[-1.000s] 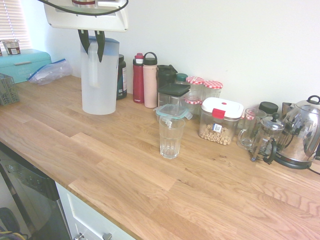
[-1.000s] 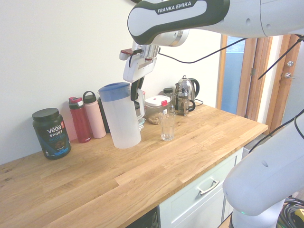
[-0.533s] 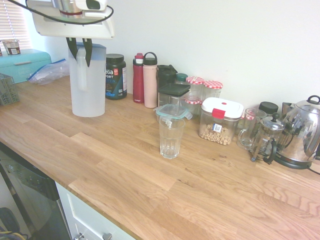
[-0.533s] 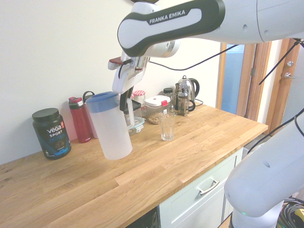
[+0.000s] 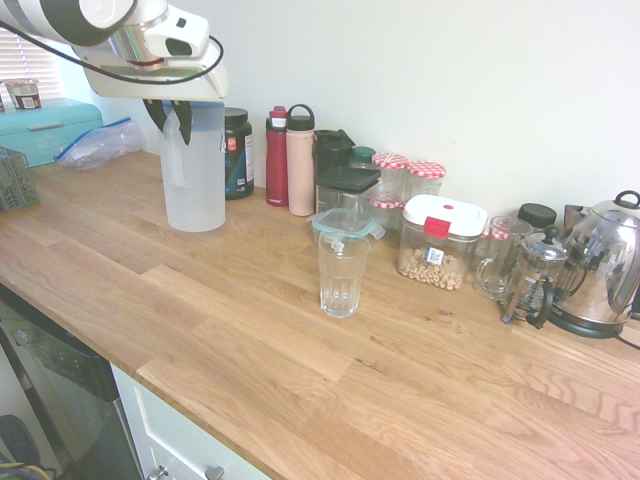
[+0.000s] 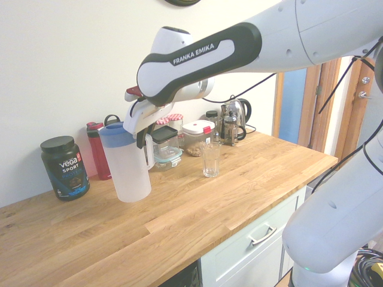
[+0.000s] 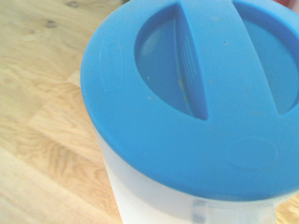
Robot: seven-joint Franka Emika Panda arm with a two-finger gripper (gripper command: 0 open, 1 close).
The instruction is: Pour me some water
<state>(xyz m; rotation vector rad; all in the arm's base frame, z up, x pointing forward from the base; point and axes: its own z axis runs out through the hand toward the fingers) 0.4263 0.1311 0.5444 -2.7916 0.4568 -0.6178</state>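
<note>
The gripper (image 6: 142,133) is pinching the side handle of the jug (image 6: 127,164), which hangs tilted just over the wooden counter (image 6: 197,209), well apart from the glass (image 6: 210,159). The water cannot be seen through the frosted sides. The hold is on a thin handle, so the jug could swing or slip, and the blue lid (image 7: 187,98) might pop off in a big tip and make a splash. The glass is small, so pouring could miss it. This is a kitchen with a white wall, bottles (image 5: 287,160), jars (image 5: 425,182) and a kettle (image 5: 605,265) lined up at the back.
</note>
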